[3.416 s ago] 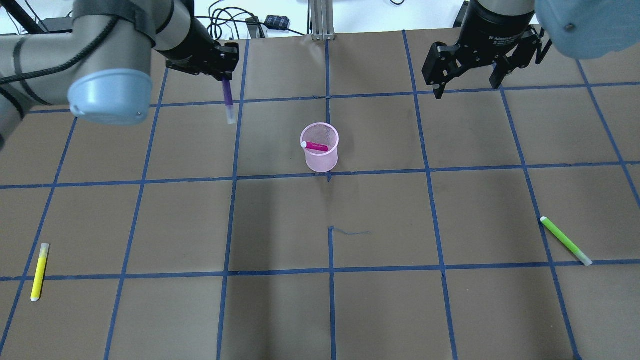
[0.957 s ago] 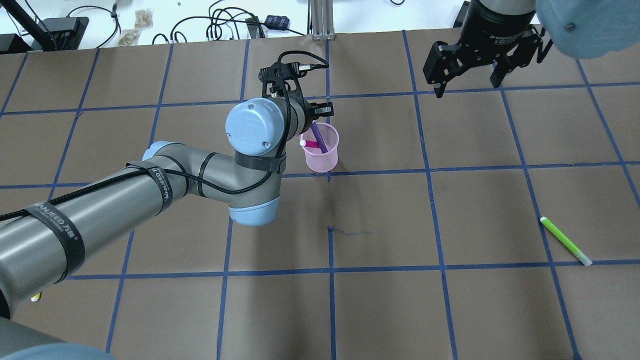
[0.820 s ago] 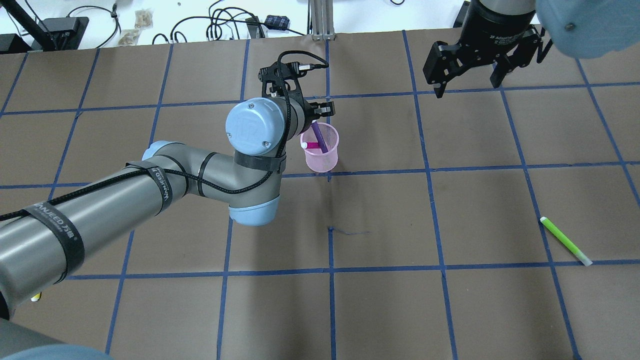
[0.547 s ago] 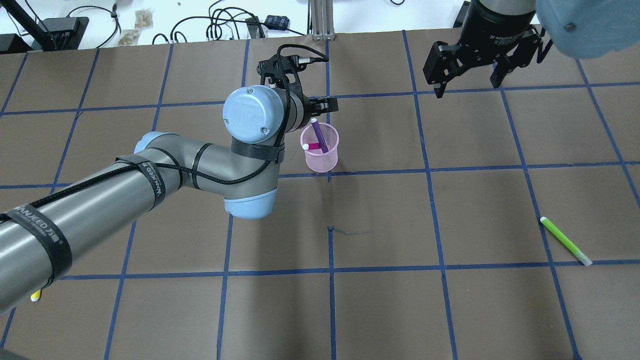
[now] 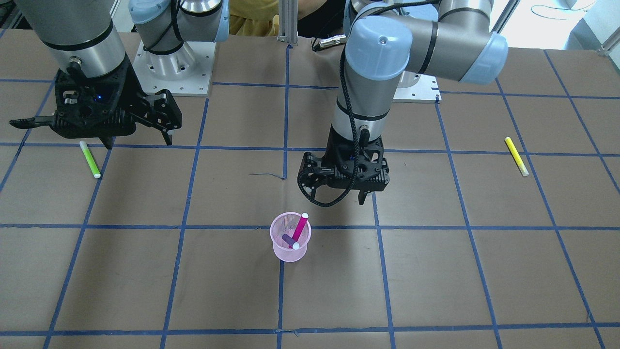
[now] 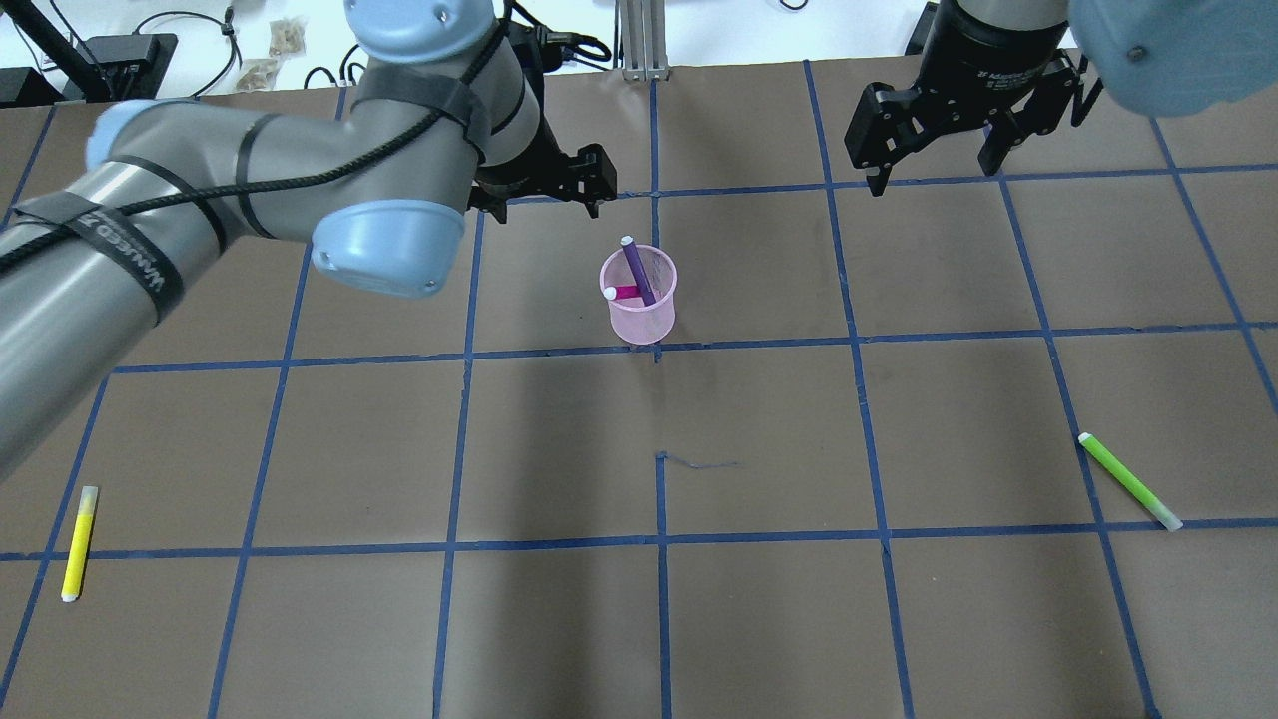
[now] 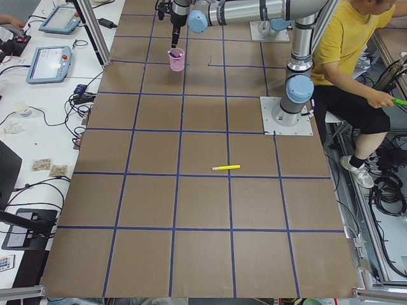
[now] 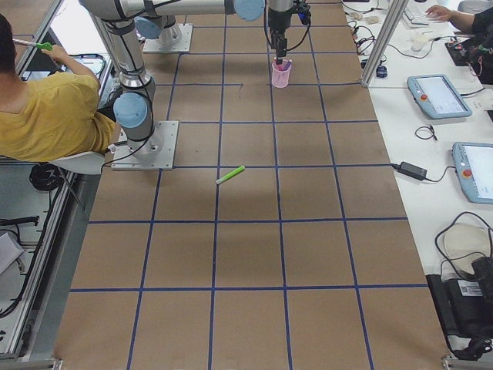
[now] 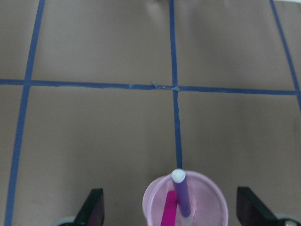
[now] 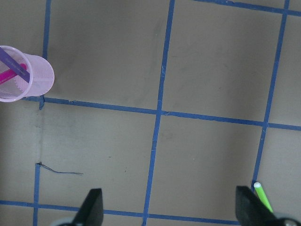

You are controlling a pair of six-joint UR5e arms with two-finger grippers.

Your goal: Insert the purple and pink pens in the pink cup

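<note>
1. the cup (image 6: 639,325) stands on the table (image 6: 759,599), near the middle and a bit toward the far side from the robot.
2. two pens stand in the cup and cross each other.
3. the first pen (image 6: 637,268) has its top over the far rim. it lies over the second pen (image 6: 627,292), whose top is at the rim on the robot's left.
4. the left gripper (image 6: 544,208) hangs up over the table, near the cup, a bit to the left, not touching it.
5. the right gripper (image 6: 934,178) hangs well apart, off to the right.
6. the third pen (image 6: 79,542) lies flat by the left edge, on the robot's side.
7. the fourth pen (image 6: 1129,481) lies flat on the right side, well apart from the cup.
</note>
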